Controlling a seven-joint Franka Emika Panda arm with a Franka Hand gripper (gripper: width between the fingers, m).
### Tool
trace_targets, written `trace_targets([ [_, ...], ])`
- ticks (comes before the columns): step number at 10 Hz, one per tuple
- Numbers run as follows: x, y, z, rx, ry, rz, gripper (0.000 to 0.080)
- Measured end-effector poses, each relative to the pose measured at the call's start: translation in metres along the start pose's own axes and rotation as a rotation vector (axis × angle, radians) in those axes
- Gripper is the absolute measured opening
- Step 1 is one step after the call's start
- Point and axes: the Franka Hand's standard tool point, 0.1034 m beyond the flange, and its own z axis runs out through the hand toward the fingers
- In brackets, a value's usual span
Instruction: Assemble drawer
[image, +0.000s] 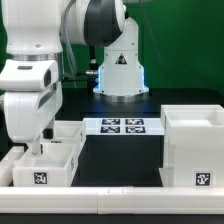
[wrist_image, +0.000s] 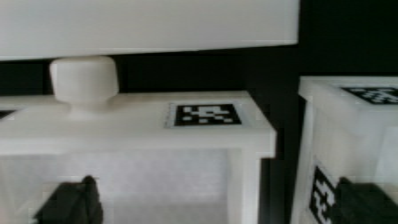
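- The gripper (image: 41, 143) hangs straight down at the desk's (image: 120, 158) near corner on the exterior view's left, with its fingertips sunk into or just behind a small tray (image: 52, 162).
- In the wrist view two dark fingers show low, one against the tray's (wrist_image: 134, 128) white wall and one by a second small tray. The jaws are standing apart, not clenched on that wall.
- The tray has a round knob (wrist_image: 82, 78) on one face and a square tag beside it.
- The tall housing (image: 195, 150) stands at the opposite near corner, on the exterior view's right, well apart from the gripper.
- The marker board (image: 122, 126) lies flat between the two, further back toward the arm's base.
- The relation that matters is that the housing lies sideways from the gripper, along the desk's near edge toward the exterior view's right.
- My judgement is that the tray must cross that bare stretch and arrive squared to the housing's opening, knob face outward.
- Which face of the housing is open is not clear from here.
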Motion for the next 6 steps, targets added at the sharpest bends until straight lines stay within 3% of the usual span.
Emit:
trace_targets([
  [6, 0.0035, 0.0057, -0.0036, -0.003, -0.002, 0.0, 0.0649],
])
